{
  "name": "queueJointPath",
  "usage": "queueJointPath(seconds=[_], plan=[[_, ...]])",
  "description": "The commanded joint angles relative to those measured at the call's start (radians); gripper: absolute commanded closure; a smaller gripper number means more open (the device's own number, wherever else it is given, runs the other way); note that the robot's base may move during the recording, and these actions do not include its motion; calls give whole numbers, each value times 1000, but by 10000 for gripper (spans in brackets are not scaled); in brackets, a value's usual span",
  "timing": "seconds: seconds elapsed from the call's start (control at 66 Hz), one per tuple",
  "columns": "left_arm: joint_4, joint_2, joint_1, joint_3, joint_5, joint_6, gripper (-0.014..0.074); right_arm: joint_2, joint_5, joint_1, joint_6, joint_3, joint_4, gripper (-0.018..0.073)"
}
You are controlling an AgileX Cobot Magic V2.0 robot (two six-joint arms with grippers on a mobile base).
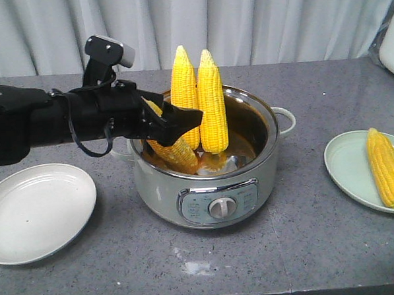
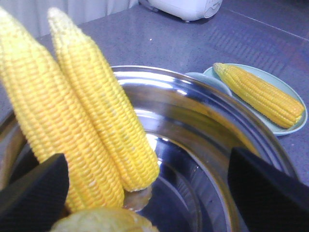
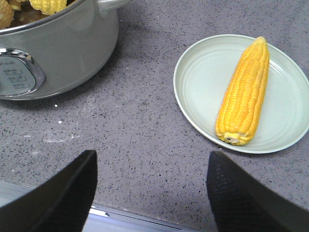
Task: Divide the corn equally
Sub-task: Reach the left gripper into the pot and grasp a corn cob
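Two corn cobs [image 1: 211,104] stand upright in the steel pot [image 1: 251,178], and a third cob [image 1: 174,152] leans against its left wall. My left gripper [image 2: 149,193] hangs open over the pot's left rim. The leaning cob's end [image 2: 101,220] lies low between its fingers [image 2: 34,193], not clamped. A fourth cob [image 3: 244,92] lies on the pale green plate [image 3: 193,96] at the right. My right gripper [image 3: 152,188] is open above the bare counter, near the front edge and in front of that plate. An empty white plate [image 1: 38,212] sits at the front left.
A white appliance [image 1: 393,45] stands at the back right corner. The grey counter's front edge [image 3: 145,217] runs just under my right gripper. A pale curtain closes off the back.
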Motion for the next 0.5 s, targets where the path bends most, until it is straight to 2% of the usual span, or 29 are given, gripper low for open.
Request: queueJointPath(seconds=[0.0,0.182,0.485], plan=[[-56,-9,-35,-60,-1,25,-32,0,-55,0,1,-24,-1,102],[-48,44,-71,-98,-31,25,-27,0,-55,0,1,-24,-1,102],[-45,80,-72,-95,-38,44,8,0,-55,0,1,-24,-1,102]])
